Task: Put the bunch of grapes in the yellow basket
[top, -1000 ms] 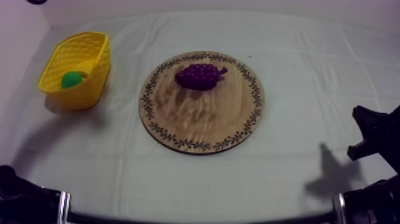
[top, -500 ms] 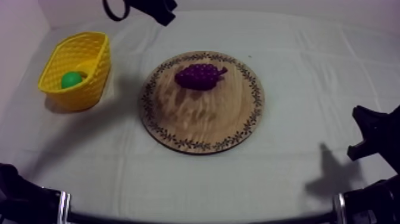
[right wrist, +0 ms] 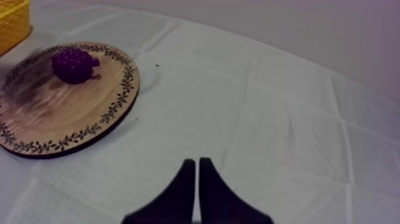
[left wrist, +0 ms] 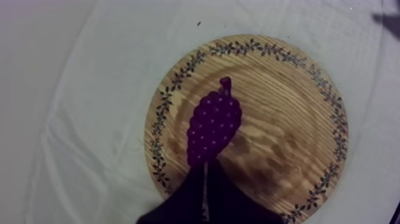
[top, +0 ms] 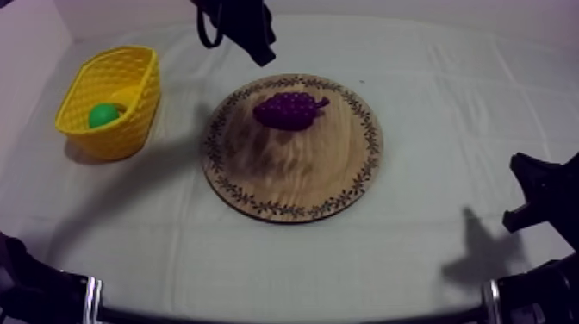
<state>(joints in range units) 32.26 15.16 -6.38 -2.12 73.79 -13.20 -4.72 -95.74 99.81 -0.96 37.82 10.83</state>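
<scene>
Firstly, at the table's left, the top view gave us the yellow basket (top: pixel 136 131) and a green toy fruit (top: pixel 104 115) lying inside it. Next, we found the left gripper (left wrist: pixel 205 174) over the far part of the wooden board (top: pixel 293 177). The left wrist view added its finger state: both fingers lay together as a narrow wedge, holding nothing. The bunch of grapes (top: pixel 289 110) lay on the board's far half, stem toward the right, apart from both grippers. At the right, the right wrist view showed the right gripper (right wrist: pixel 195 164) with its fingers pressed together and empty, over bare cloth, well apart from the board.
</scene>
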